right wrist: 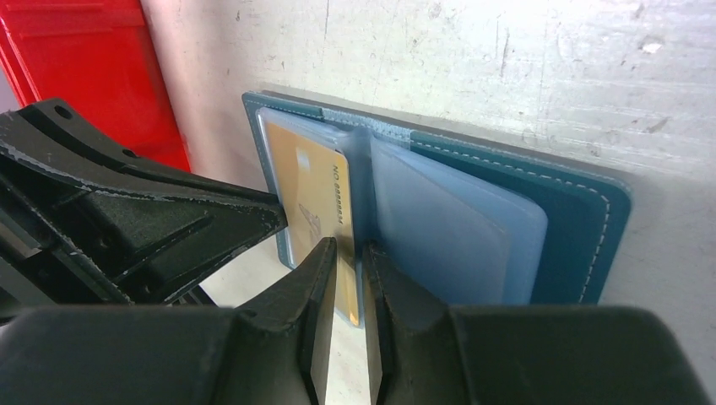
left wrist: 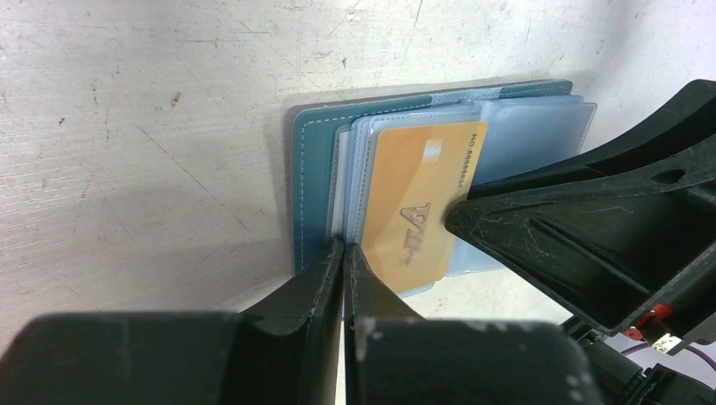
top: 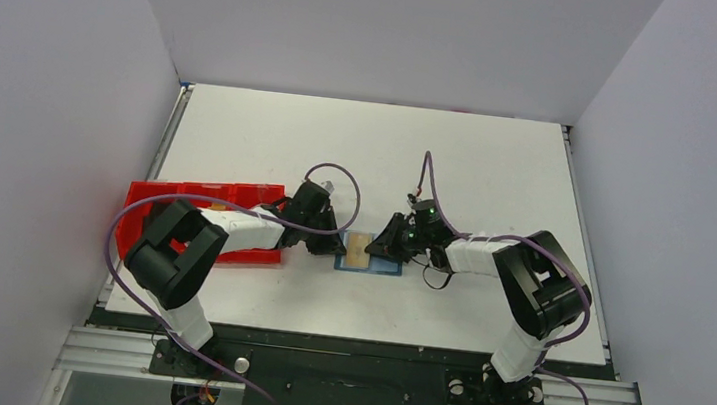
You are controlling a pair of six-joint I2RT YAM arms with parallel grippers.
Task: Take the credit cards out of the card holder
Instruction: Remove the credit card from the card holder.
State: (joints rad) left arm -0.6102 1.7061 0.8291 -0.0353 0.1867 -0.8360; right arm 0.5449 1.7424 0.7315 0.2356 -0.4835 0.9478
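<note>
Left gripper [left wrist: 344, 253], shut, pins the holder [left wrist: 312, 169] under its tips. Right gripper [right wrist: 348, 253], narrowly parted, straddles the near edge of the gold card [right wrist: 317, 194], sleeved just ahead. Closing there could pinch the sleeve too and drag the holder.

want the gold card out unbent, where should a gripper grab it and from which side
Pinch the gold card by its long edge at the holder's fold, coming from the robot's right. That edge looks clear of the plastic sleeve; the opposite edge is tucked in, with the shut left gripper there.
</note>
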